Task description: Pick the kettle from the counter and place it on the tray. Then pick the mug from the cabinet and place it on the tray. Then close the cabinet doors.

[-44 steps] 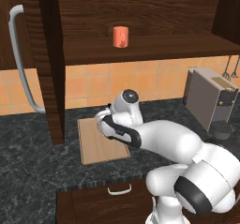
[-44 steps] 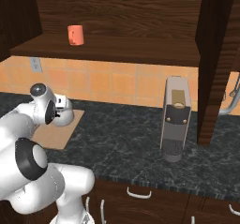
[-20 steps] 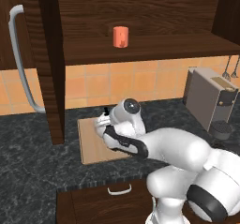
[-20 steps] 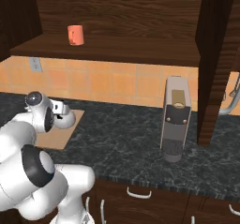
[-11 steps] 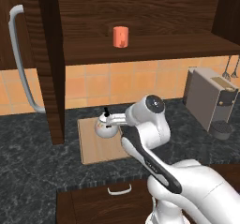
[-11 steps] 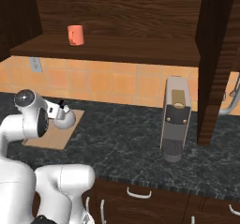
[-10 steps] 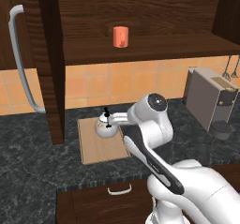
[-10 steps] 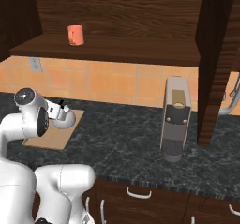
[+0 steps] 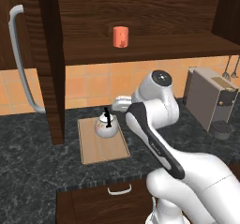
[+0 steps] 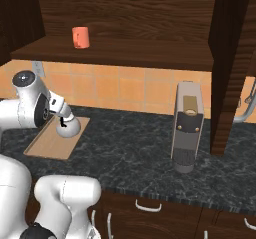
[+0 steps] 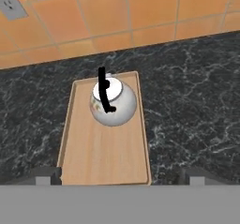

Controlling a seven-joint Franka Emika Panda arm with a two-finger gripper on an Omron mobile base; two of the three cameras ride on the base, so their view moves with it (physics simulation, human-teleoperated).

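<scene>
Even, soft rendered light; faint shadows; slightly blurry.

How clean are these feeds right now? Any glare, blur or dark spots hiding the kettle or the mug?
Hand view: sharp, even light, no glare; the kettle reads clearly on the tray. Left base view: the mug stands out bright against the dim, shadowed cabinet interior. Right base view: slightly soft render, the arm partly covers the tray.

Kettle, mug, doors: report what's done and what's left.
Done: the kettle sits on the tray, released. In hand: nothing; the gripper is open, poised above the tray. Left: the mug is on the cabinet shelf, and the door stands open.
</scene>
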